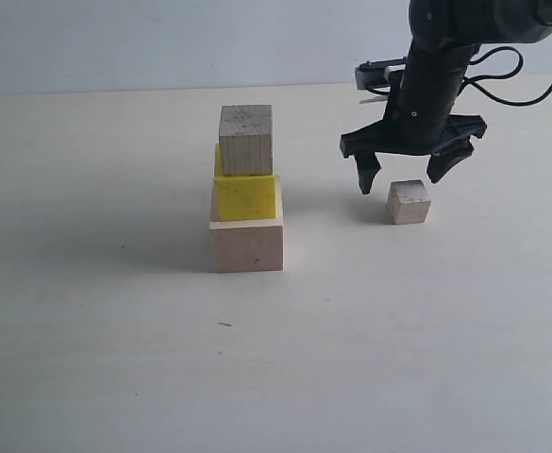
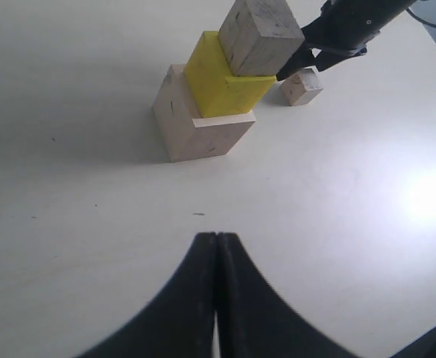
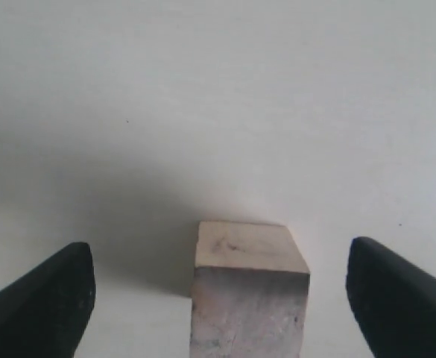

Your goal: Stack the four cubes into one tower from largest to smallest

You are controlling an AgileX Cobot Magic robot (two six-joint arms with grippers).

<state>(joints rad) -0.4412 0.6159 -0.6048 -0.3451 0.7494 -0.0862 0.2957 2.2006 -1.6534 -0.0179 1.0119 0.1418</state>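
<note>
You are holding the right gripper [image 1: 403, 180] wide open just over the loose small cube [image 1: 409, 204], fingers clear of both its sides. That cube is sitting on the table [image 1: 115, 359] at three o'clock from the tower [image 1: 245, 189]: large wooden cube [image 1: 246, 245], yellow cube [image 1: 247, 200], second small cube [image 1: 245, 140] on top. Your left gripper [image 2: 216, 257] is sitting shut, empty.

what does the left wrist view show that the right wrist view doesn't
Only the left wrist view: the large pale cube, the yellow cube on it, one small wooden cube on that, plus the shut left pincer. Only the right wrist view: the gap on each side between the loose small cube and the fingertips of the open right pincer. Both: that loose cube on the table, with the right pincer by it.
</note>
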